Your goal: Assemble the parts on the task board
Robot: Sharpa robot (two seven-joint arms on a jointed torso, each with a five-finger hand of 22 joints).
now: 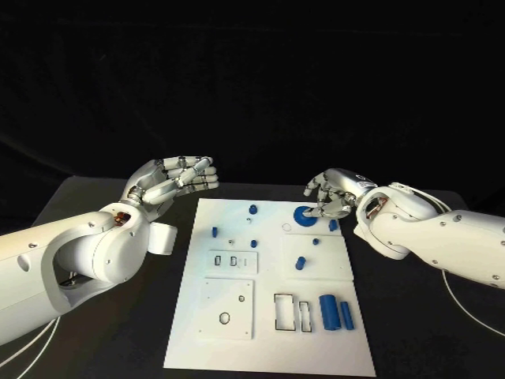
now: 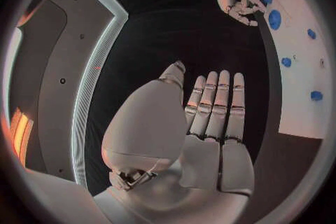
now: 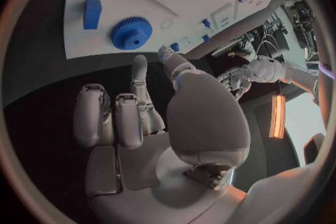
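1. The white board (image 1: 270, 284) lies in the middle of the black table (image 1: 116, 332), with its long side running away from the robot.
2. The right hand (image 1: 334, 197) hangs over the far right corner of the board, just above or beside the blue gear (image 1: 308, 215). From the head view it is not possible to tell if the fingers touch the gear.
3. The right wrist view shows more: the gear (image 3: 131, 32) lies flat on the board, a little apart from the fingertips (image 3: 139, 61). The hand holds nothing; some of its fingers are curled and others point toward the gear.
4. The left hand (image 1: 173, 180) is raised beside the far left corner of the board. It is open and empty, and in the left wrist view its fingers (image 2: 217, 106) are straight and side by side.
5. The right hand is much nearer to the gear, so the next move is probably its own.
6. Two blue cylinders (image 1: 335, 313) lie side by side at the near right of the board, along its long side.
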